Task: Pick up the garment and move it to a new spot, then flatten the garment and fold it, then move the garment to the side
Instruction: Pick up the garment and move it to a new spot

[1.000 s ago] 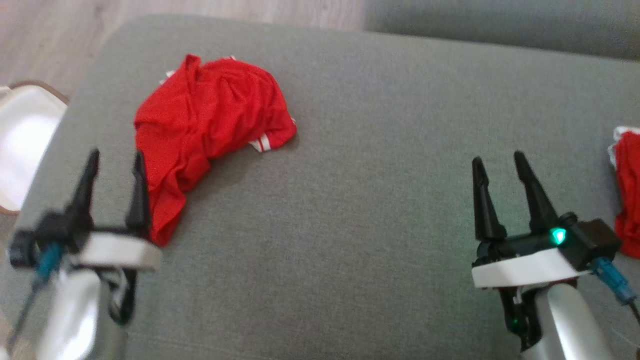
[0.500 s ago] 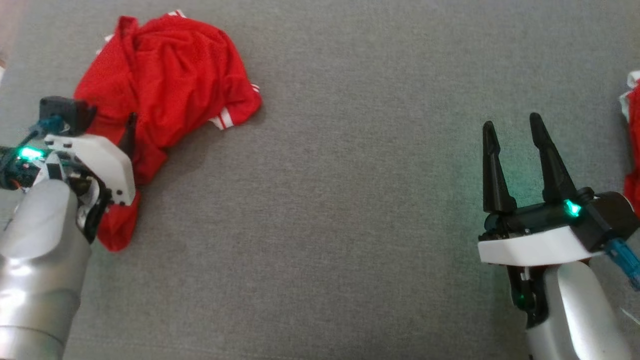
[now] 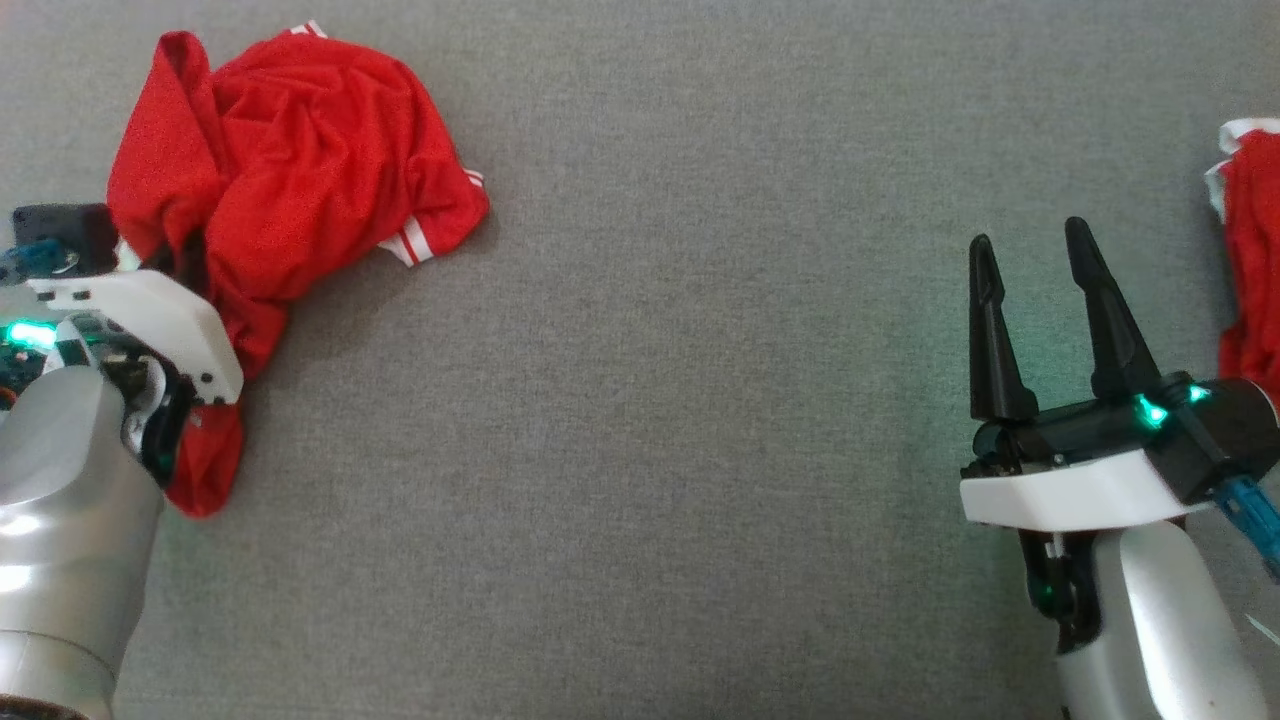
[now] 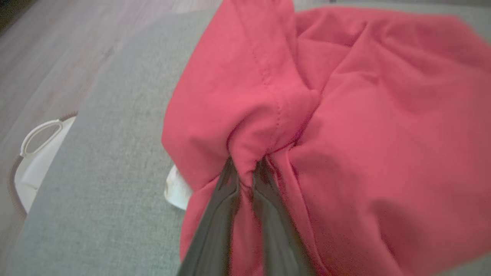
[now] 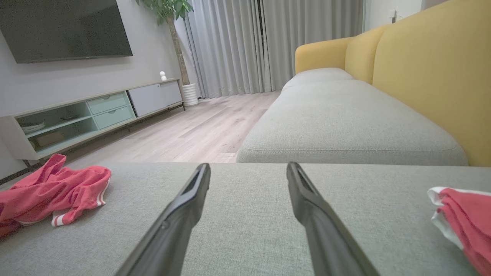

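- Cloth is bunched between my left fingers (image 4: 220, 207), which are pinched tight on a seamed fold of the red shirt (image 4: 364, 115).
- My right fingers (image 5: 180, 218) stand apart with nothing between them, over the bare grey cushion (image 5: 249, 230).
- In the head view the shirt is heaped on the cushion's left part. Its lower end is tucked under my left wrist, and a white-striped hem pokes out to the right.
- A second red cloth (image 3: 1250, 250) with white trim lies at the cushion's right edge, well apart from the shirt.
- Past the cushion's left edge, a white tub (image 4: 34, 161) sits on the wooden floor (image 4: 57, 57).
- Farther off are a yellow sofa back (image 5: 422, 76), grey curtains (image 5: 268, 38) and a television (image 5: 65, 27) on the wall.
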Robot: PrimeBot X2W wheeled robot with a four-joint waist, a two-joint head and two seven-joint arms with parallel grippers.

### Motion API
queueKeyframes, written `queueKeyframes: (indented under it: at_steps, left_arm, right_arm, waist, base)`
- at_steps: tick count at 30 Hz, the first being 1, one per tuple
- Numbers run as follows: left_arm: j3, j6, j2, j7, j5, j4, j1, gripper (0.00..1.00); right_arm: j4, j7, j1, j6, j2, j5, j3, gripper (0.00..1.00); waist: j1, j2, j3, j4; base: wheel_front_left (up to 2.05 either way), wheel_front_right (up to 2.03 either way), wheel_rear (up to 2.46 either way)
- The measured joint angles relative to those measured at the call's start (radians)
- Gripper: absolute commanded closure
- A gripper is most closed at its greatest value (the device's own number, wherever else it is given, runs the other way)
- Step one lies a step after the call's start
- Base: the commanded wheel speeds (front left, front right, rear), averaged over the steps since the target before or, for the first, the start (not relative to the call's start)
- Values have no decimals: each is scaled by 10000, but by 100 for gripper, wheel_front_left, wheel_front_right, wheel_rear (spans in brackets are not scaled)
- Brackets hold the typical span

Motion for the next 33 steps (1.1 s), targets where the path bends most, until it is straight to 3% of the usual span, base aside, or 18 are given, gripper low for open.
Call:
queueKeyframes:
  at_steps: [7, 14, 20, 26, 33]
  left_arm:
    - [134, 0, 115, -2011, -500, -255, -117, 100]
    - [-58, 0, 186, -3304, -813, -1868, -280, 100]
    - [-497, 0, 21, -3436, -1074, -4121, -261, 100]
    - [-1139, 104, -606, -2821, -1220, -6040, -219, 100]
    - [-2602, 374, -1415, -1885, -596, -6895, -72, 100]
  right_arm:
    - [140, -2, 3, 0, 0, 113, 98, 0]
    - [479, -36, 56, 0, 0, 464, 236, 0]
    - [654, -121, 63, 0, 0, 711, 307, 0]
    - [729, -150, 58, 0, 0, 1035, 433, 0]
    - [667, -151, -29, 0, 0, 1375, 631, 0]
  waist:
    - [-1, 0, -507, -79]
    - [-2, 0, -1183, -323]
    - [-2, 0, -1632, -686]
    - [-1, 0, -1725, -1221]
    - [0, 0, -1482, -1987]
  base:
    - [0, 0, 0]
    - [0, 0, 0]
    - [0, 0, 0]
    - [0, 0, 0]
    - [0, 0, 0]
